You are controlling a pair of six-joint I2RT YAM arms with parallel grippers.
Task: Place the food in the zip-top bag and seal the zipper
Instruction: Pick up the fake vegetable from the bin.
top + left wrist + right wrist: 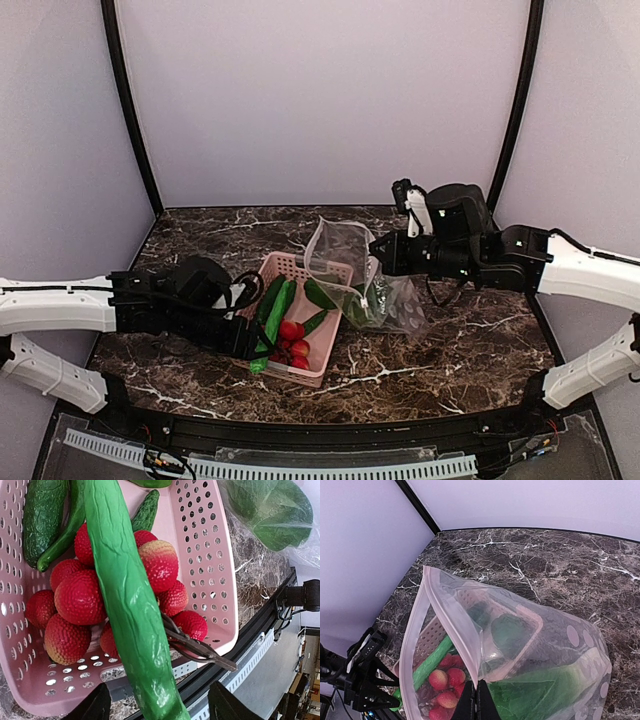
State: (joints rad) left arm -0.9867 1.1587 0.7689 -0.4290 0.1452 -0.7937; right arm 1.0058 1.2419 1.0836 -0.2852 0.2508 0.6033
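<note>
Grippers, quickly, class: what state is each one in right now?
Left gripper: open, straddling the long cucumber, not gripping it.
Right gripper: shut on the zip-top bag at its rim.

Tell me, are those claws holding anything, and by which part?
The right claw pinches the clear bag by its mouth edge. The left claw stands open around a long cucumber, gripping nothing.

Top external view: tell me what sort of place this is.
Probably a robot test booth, not a kitchen: plain lilac walls framed by black posts, a marble-patterned table, and toy produce in a pink basket.
</note>
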